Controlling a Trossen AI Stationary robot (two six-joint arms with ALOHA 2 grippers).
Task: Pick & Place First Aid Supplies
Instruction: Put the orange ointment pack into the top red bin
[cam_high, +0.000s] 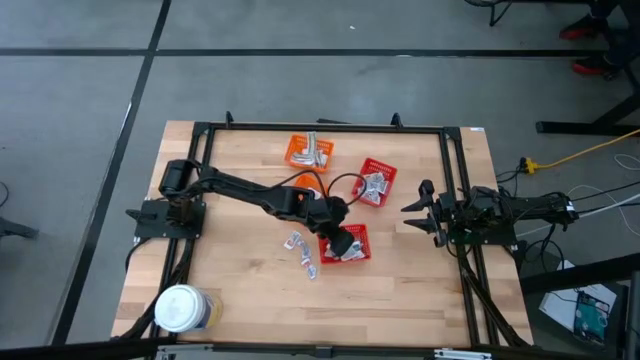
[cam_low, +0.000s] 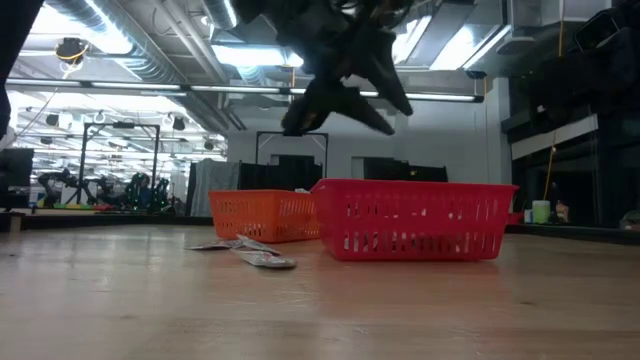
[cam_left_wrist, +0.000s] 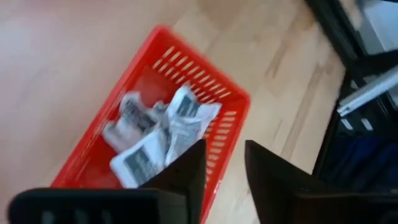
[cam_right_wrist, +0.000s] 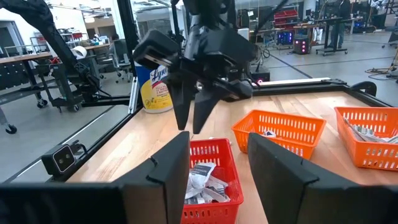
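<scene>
My left gripper (cam_high: 343, 238) hangs open, slanting down over a red mesh basket (cam_high: 358, 250) near the table's middle; nothing is between its fingers (cam_left_wrist: 186, 168). Several crumpled silvery-white sachets (cam_left_wrist: 161, 127) lie in that basket (cam_left_wrist: 186, 59). More loose sachets (cam_high: 300, 250) lie flat on the wood left of it, also seen in the low view (cam_low: 250, 250). My right gripper (cam_high: 408, 212) waits open and empty at the table's right edge, pointing level toward the left gripper (cam_right_wrist: 190, 127).
An orange basket (cam_high: 308, 150) with sachets stands at the far middle, and a second red basket (cam_high: 377, 180) to its right. Another orange basket (cam_high: 308, 183) is partly under my left arm. A white-lidded jar (cam_high: 180, 308) stands at the near left corner. Black frame rails (cam_high: 455, 180) border the table.
</scene>
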